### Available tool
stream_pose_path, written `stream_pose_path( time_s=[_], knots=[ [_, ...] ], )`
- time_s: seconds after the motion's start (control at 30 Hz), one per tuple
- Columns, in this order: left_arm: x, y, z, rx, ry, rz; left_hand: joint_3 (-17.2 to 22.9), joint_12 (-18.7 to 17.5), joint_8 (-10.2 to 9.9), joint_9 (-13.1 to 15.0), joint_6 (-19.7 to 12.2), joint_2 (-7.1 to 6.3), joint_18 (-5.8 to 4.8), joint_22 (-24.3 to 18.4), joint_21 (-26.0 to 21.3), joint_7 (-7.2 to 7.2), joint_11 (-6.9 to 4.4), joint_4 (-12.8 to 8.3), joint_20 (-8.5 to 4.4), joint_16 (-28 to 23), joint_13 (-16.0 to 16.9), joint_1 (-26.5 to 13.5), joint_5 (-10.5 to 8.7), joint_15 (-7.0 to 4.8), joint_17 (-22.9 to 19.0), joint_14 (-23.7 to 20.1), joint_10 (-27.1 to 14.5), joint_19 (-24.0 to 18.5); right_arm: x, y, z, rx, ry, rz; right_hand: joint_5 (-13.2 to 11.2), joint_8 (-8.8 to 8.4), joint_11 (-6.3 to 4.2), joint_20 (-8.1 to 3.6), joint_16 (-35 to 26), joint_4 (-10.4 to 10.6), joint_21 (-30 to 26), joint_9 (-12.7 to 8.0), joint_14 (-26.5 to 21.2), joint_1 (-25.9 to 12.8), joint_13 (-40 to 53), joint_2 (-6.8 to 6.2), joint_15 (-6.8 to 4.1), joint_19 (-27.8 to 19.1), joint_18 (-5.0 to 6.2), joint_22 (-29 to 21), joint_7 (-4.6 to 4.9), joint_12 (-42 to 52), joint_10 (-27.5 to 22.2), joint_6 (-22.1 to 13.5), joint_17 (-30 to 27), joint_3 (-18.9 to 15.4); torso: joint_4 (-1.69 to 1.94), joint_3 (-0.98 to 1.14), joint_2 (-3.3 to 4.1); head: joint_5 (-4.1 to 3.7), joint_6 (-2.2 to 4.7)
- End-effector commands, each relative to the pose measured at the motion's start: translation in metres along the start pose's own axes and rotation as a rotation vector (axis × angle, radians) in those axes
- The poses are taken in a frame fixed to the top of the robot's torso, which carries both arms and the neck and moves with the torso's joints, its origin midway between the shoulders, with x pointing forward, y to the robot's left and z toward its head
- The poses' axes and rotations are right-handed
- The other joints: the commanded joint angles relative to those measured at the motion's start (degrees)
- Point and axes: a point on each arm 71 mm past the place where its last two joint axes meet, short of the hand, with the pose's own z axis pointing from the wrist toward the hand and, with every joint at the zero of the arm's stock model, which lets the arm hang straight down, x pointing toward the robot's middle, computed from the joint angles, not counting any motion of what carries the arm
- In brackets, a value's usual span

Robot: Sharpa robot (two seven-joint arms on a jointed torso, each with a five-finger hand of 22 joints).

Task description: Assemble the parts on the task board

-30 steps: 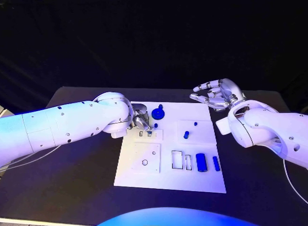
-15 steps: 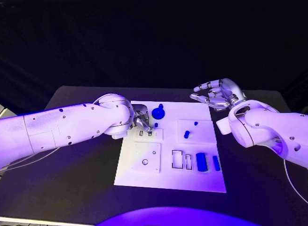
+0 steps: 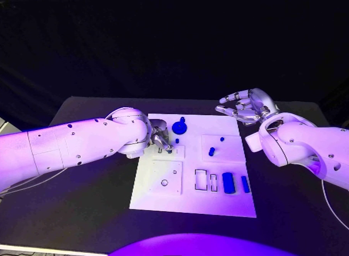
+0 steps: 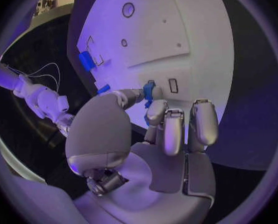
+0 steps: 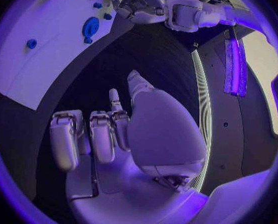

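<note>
Blue part [image 4: 149,90] is pinched by left hand [image 3: 160,135] over task board [image 3: 191,205]; right hand [image 3: 247,106], beside board's far corner, is unclenched, holding nothing.

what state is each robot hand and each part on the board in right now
left robot hand: pinching a small blue part over the task board
right robot hand: off the board, fingers apart, holding nothing
round blue part: lying on the board, free
blue cylinder: lying flat, untouched
slim blue part: lying beside the cylinder

White task board [image 3: 191,205] bears blue parts [image 3: 228,183] on a black table [image 3: 82,213]; silver left robot hand [image 3: 160,135].
</note>
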Motion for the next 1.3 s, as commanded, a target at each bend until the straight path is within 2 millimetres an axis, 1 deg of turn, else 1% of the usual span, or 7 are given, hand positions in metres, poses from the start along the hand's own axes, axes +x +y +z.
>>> stream_pose_path(
  time_s=[0.03,0.17,0.3,0.83,1.03,1.13,1.3],
  knots=[
    [0.0028,-0.0017,-0.0008,0.007,0.023,0.015,11.5,0.3,0.3,0.1,0.5,0.55,-0.68,0.1,0.3,-0.21,0.12,-11.1,0.02,0.3,0.1,0.1,0.44,-0.44,9.8,4.5,0.5,0.3,0.0015,0.0005,-0.0002,-0.011,0.019,-0.007,0.0,0.37,-0.11,0.01,-0.4,0.0,-0.3,0.1,5.5,0.0,11.5,0.29,-0.19,4.4,0.0,13.0,-0.02,-0.2,2.0,-0.6,13.4,-0.1,-0.01,0.01,-0.02,0.0,-0.03],
    [0.004,-0.0022,-0.0013,0.009,0.031,0.017,11.6,0.3,0.3,0.2,0.6,0.5,-0.68,0.1,0.3,-0.24,0.09,-11.2,-0.01,0.4,0.2,0.0,0.7,-0.46,9.9,4.5,0.6,0.3,0.0015,0.0004,-0.0002,-0.011,0.02,-0.007,0.0,0.37,-0.11,0.01,-0.4,0.0,-0.3,0.1,5.5,0.0,11.5,0.29,-0.19,4.4,0.0,13.0,-0.02,-0.2,2.0,-0.6,13.4,-0.1,0.01,0.04,-0.01,0.04,-0.08],
    [0.0048,-0.0023,-0.0015,0.008,0.037,0.019,11.6,0.3,0.3,0.2,0.6,0.48,-0.69,0.1,0.3,-0.25,0.08,-11.3,-0.02,0.4,0.2,0.0,0.83,-0.47,9.9,4.5,0.6,0.3,0.0017,0.0004,-0.0002,-0.01,0.021,-0.007,0.0,0.37,-0.11,0.01,-0.4,0.0,-0.3,0.1,5.5,0.0,11.5,0.29,-0.19,4.4,0.0,13.0,-0.02,-0.2,2.0,-0.6,13.4,-0.1,0.0,0.0,-0.03,0.05,-0.06],
    [0.0056,-0.0023,0.0019,-0.004,0.064,0.014,11.7,0.4,0.3,0.2,0.7,0.45,-0.68,0.1,0.3,-0.27,0.06,-11.4,-0.06,0.4,0.3,-0.2,1.21,-0.5,9.9,4.5,0.7,0.3,0.0019,0.0005,-0.0003,-0.01,0.022,-0.007,0.0,0.37,-0.11,0.01,-0.4,0.0,-0.3,0.1,5.5,0.0,11.5,0.29,-0.19,4.4,0.0,13.0,-0.02,-0.2,2.0,-0.6,13.4,-0.1,-0.03,0.07,0.01,0.09,-0.02],
    [0.0079,-0.0014,0.0045,-0.016,0.117,-0.007,11.8,0.3,0.2,0.3,0.7,0.46,-0.69,0.1,0.3,-0.27,0.06,-11.4,-0.07,0.3,0.2,-0.2,1.3,-0.5,9.8,4.5,0.7,0.4,0.0021,0.0006,-0.0002,-0.011,0.022,-0.009,0.0,0.37,-0.11,0.01,-0.4,0.0,-0.3,0.1,5.5,0.0,11.5,0.29,-0.19,4.4,0.0,13.0,-0.02,-0.2,2.0,-0.6,13.4,-0.1,-0.15,0.07,-0.01,0.08,-0.09],
    [0.009,-0.0008,0.0054,-0.021,0.143,-0.019,11.8,0.3,0.2,0.3,0.8,0.47,-0.69,0.1,0.3,-0.28,0.05,-11.4,-0.11,0.3,0.3,-0.5,1.68,-0.51,9.9,4.5,0.7,0.3,0.0017,0.0004,-0.0003,-0.01,0.021,-0.009,0.0,0.37,-0.11,0.01,-0.4,0.0,-0.3,0.1,5.5,0.0,11.5,0.29,-0.19,4.4,0.0,13.0,-0.02,-0.2,2.0,-0.6,13.4,-0.1,-0.11,0.1,-0.01,-0.01,-0.16],
    [0.0097,0.0,0.007,-0.028,0.167,-0.032,11.8,0.8,0.2,0.6,1.2,0.66,-0.69,0.1,0.3,-0.45,-0.07,-11.6,-0.21,0.4,1.0,-1.6,3.01,-0.6,10.1,4.6,1.4,0.3,0.0015,0.0003,-0.0005,-0.01,0.021,-0.01,0.0,0.37,-0.11,0.01,-0.4,0.0,-0.3,0.1,5.5,0.0,11.5,0.29,-0.19,4.4,0.0,13.0,-0.02,-0.2,2.0,-0.6,13.4,-0.1,-0.04,0.11,-0.02,-0.09,-0.21]
  ],
)
